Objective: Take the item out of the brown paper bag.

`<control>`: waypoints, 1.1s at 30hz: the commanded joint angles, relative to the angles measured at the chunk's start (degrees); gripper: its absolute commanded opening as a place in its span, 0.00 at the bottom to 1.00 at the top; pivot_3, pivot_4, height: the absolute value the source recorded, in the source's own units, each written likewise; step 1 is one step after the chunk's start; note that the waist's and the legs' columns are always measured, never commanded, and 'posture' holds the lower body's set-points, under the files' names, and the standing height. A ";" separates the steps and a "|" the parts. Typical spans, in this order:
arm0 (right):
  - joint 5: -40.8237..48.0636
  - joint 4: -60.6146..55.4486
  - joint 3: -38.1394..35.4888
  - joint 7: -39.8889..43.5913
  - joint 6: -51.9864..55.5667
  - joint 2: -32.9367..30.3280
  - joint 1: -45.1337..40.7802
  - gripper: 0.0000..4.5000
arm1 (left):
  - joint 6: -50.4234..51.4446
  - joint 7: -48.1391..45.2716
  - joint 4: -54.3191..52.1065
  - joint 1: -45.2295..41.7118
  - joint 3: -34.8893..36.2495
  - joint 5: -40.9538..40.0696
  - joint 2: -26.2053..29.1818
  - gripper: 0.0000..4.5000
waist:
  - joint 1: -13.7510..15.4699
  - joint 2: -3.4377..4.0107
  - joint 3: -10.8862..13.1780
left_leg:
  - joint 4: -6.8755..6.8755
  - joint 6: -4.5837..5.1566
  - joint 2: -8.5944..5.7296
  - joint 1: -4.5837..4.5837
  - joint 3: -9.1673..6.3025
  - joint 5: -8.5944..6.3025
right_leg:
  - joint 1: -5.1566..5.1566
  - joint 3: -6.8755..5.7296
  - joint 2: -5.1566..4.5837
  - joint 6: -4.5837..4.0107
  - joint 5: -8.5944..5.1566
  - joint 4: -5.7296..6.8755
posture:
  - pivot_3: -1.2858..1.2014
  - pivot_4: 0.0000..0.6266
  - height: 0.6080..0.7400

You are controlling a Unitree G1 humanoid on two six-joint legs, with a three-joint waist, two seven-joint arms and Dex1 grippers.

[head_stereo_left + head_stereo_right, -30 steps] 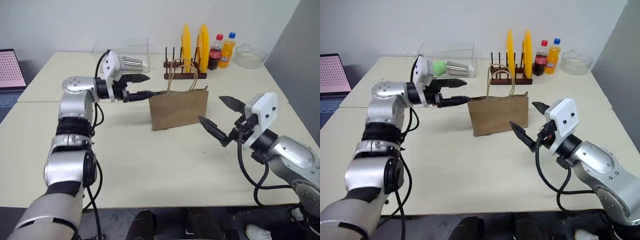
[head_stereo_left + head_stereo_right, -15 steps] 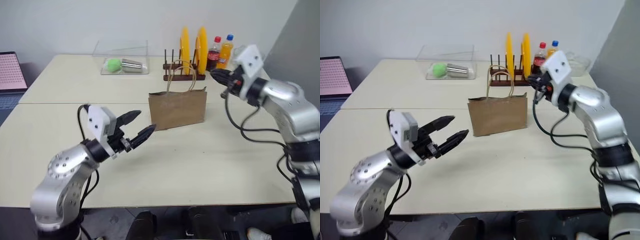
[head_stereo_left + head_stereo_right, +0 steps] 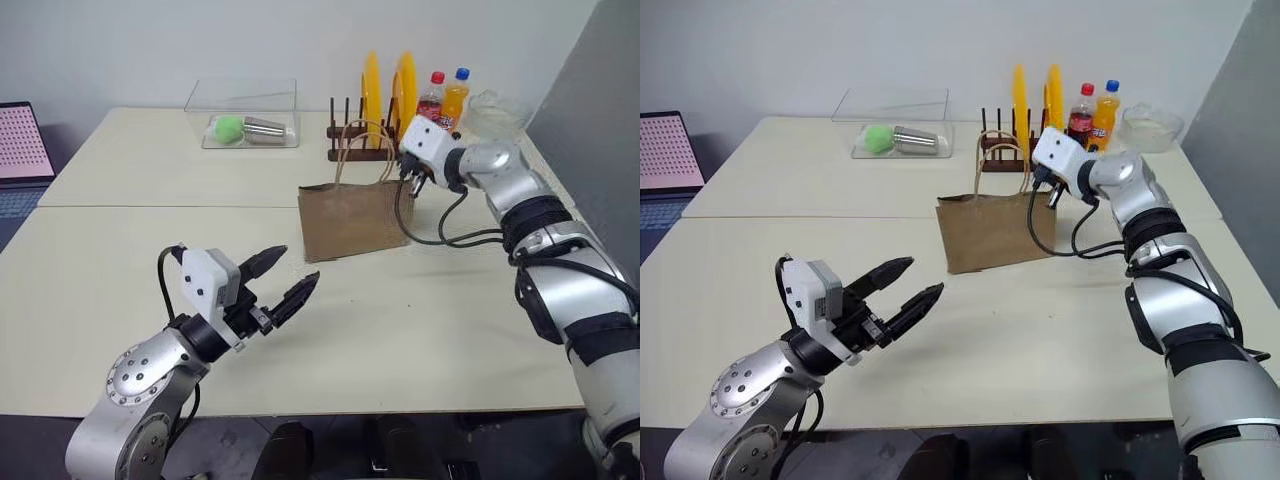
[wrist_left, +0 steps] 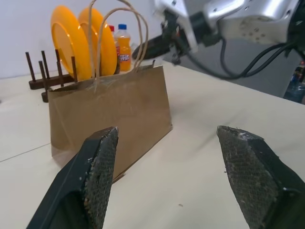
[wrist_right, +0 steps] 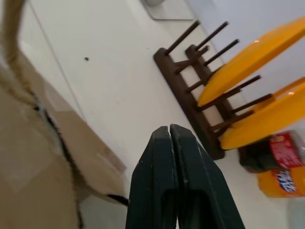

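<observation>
Your right hand (image 3: 1048,192) sits at the bag's (image 3: 992,232) right top corner, fingers clenched on nothing, so it's nearer. The mouth faces up, just left of it. I can't see the item; presumably it's inside. Left hand (image 3: 902,291) is released, well apart. Bag is thin creased kraft with cord loops; the table (image 3: 1040,330) is smooth.

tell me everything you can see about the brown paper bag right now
The brown paper bag is plain kraft paper, creased, and stands upright on the table in front of the plate rack. Two thin looped cord handles rise from its top edge. Its mouth faces up; what is inside cannot be seen. The right gripper, fingers shut, is at the bag's top right corner; whether it touches the paper cannot be told. The open left gripper is nearer the table's front edge, clear of the bag.
</observation>
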 commanded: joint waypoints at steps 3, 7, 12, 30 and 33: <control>-1.83 -0.86 -0.57 13.45 -6.31 -1.65 -2.02 0.01 | -4.20 -1.52 -0.05 1.47 -1.32 0.44 3.00 0.77 | -0.15 0.03 0.01 | -0.02 0.00 0.00 0.01 0.00 0.00 | -0.02 0.00 0.00 0.00 0.00 0.00 | 0.52 0.24 1.00; -0.35 -5.27 -1.35 26.33 -8.70 -4.77 -0.04 0.01 | -6.44 -3.62 0.23 4.35 -1.53 0.84 5.77 0.77 | -0.14 0.11 0.06 | -0.07 0.01 0.01 0.02 -0.03 -0.01 | -0.03 -0.02 0.01 0.00 0.00 -0.01 | 0.52 0.24 1.00; 3.34 -17.74 -2.52 37.94 -6.19 -8.52 6.12 0.01 | -9.71 -6.70 1.47 7.25 -0.43 0.71 9.05 0.77 | -0.11 0.14 0.07 | -0.08 0.01 0.01 0.02 -0.07 -0.01 | -0.01 -0.06 0.01 0.00 -0.01 -0.04 | 0.52 0.24 1.00; 19.37 -76.55 -13.32 36.81 25.46 -18.06 36.95 0.13 | -19.50 -20.69 10.60 3.19 -1.81 3.39 20.35 0.89 | 1.06 0.22 0.11 | -0.07 0.01 0.02 -0.10 -0.17 -0.01 | -0.08 -0.17 0.00 0.00 -0.04 -0.07 | 0.52 0.24 1.00; 22.21 -89.27 -17.13 31.97 32.88 -20.12 48.05 0.35 | -24.27 -24.85 13.53 0.19 -5.67 6.46 22.14 1.00 | 1.57 0.25 0.09 | -0.08 0.00 0.03 -0.16 -0.22 -0.02 | -0.09 -0.21 0.00 0.00 -0.05 -0.14 | 0.52 0.24 1.00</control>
